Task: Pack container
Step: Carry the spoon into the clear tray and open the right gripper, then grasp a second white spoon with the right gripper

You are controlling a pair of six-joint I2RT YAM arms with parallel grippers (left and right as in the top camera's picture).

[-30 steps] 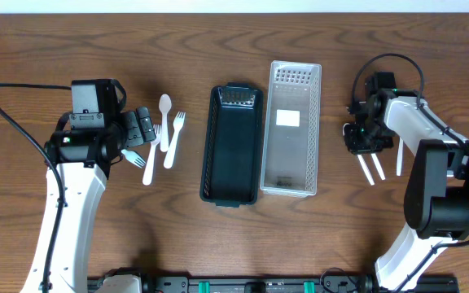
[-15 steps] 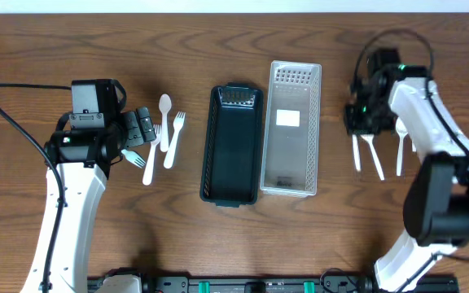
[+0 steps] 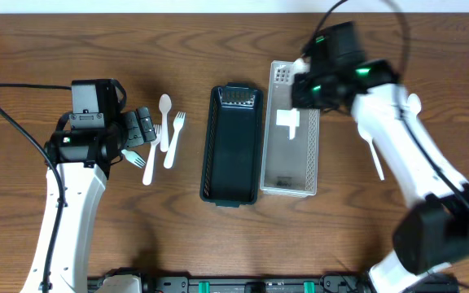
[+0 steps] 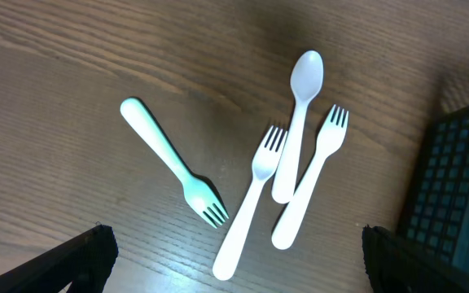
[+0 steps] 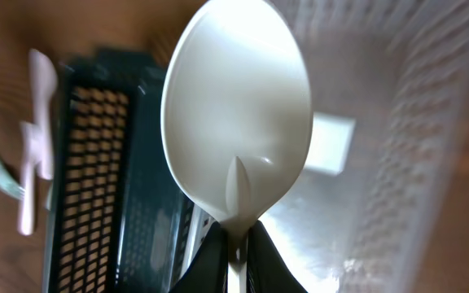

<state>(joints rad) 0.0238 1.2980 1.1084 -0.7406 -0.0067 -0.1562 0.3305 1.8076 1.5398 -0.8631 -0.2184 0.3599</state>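
Note:
A black basket (image 3: pixel 231 181) and a clear container (image 3: pixel 291 175) lie side by side mid-table. My right gripper (image 3: pixel 301 85) is shut on the handle of a white spoon (image 5: pixel 238 122) and holds it above the clear container's far end (image 5: pixel 397 163), next to the black basket (image 5: pixel 96 171). My left gripper (image 3: pixel 141 129) is open and empty, hovering over a white spoon (image 4: pixel 300 122), two white forks (image 4: pixel 251 203) (image 4: pixel 312 179) and a teal fork (image 4: pixel 173 171) on the table left of the basket.
A white utensil (image 3: pixel 374 159) and a white spoon (image 3: pixel 414 103) lie on the table to the right of the clear container. A white label (image 3: pixel 288 119) sits on the clear container's floor.
My right arm has lifted a white spoon from the right-side pile and swung left to above the clear container. The left arm has not moved.

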